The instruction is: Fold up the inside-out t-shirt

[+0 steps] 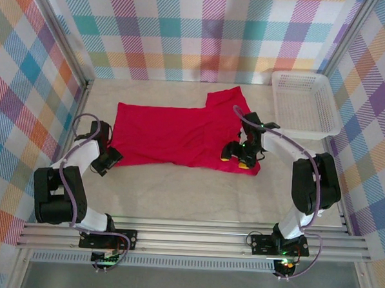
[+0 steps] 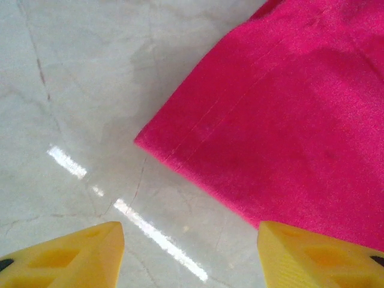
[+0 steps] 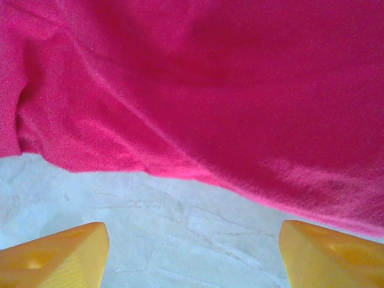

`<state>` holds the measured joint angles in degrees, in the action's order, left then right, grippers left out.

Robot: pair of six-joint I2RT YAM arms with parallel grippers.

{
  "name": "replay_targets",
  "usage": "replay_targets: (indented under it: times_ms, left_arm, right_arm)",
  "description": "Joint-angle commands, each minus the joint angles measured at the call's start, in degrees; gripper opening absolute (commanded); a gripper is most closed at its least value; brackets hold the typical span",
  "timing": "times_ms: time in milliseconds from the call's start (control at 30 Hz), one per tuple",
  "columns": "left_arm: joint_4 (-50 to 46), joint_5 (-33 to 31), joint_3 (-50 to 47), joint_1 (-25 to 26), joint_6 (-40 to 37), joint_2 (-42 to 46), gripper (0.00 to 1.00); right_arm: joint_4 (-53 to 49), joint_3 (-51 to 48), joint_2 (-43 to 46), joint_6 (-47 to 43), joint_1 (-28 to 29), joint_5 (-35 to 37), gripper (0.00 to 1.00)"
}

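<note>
The inside-out t-shirt (image 1: 173,133), bright red, lies spread flat across the middle of the table, with one sleeve (image 1: 226,97) pointing to the back. My left gripper (image 1: 106,159) sits low at the shirt's near-left corner. In the left wrist view that hemmed corner of the shirt (image 2: 282,120) lies just ahead of the left gripper (image 2: 192,258), whose yellow jaws stand open over bare table. My right gripper (image 1: 235,158) is at the shirt's near-right edge. In the right wrist view the shirt's edge (image 3: 210,90) lies just beyond the right gripper (image 3: 195,258), open with only table between its fingers.
A white mesh basket (image 1: 304,101) stands at the back right, close to the shirt's sleeve. Plaid walls close in the left, back and right sides. The pale table (image 1: 177,188) shows bare between the shirt and the arm bases.
</note>
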<state>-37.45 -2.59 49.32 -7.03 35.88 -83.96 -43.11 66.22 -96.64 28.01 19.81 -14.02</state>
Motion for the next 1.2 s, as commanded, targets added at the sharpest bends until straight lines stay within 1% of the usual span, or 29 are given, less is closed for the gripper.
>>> replay_targets:
  times_ms: [0,167,233,400,433,467,500,700,867,1067,1167]
  left_arm:
    - [2.1,-0.7,1.9,-0.9,1.2,-2.9,0.62]
    - [2.5,-2.2,4.8,-1.9,0.4,-9.9,0.59]
    - [2.4,-2.5,5.7,-2.9,0.1,-11.9,0.55]
    - [2.9,-2.9,5.9,-6.1,0.1,-12.8,0.19]
    - [3.0,-2.2,6.0,-6.7,-0.1,-13.0,0.09]
    - [2.8,-1.9,6.2,-7.1,-0.2,-13.1,0.02]
    - [2.4,-2.0,6.4,-7.3,-0.3,-13.1,0.00]
    - [0.1,-4.3,6.4,-7.6,-0.7,-9.4,0.00]
    - [-2.3,-6.4,7.4,-7.5,-1.2,-8.5,0.00]
    - [-4.0,-8.7,8.7,-7.5,-1.6,-7.6,0.00]
    - [-4.5,-8.1,8.4,-7.2,-1.9,-6.5,0.00]
  right_arm:
    - [3.3,-0.9,1.3,0.4,-1.4,-1.1,0.75]
    - [4.0,-1.8,-1.2,-0.1,-4.0,-1.3,0.76]
    - [4.3,-2.5,-1.7,-0.3,-5.5,-1.4,0.76]
    - [3.7,-4.4,-2.3,-1.2,-7.4,-1.3,0.77]
    - [3.7,-5.1,-2.3,-1.4,-7.6,-1.3,0.77]
    - [3.7,-5.7,-2.3,-1.5,-7.7,-1.3,0.77]
    - [3.7,-6.6,-2.3,-1.7,-7.7,-1.2,0.77]
    - [2.3,-11.6,-1.5,-2.3,-9.1,1.0,0.77]
    - [0.7,-14.2,2.0,-2.9,-11.5,3.7,0.77]
    - [-2.0,-12.2,3.8,-4.5,-13.6,5.5,0.77]
    - [-4.5,-9.8,4.8,-5.0,-14.0,6.7,0.76]
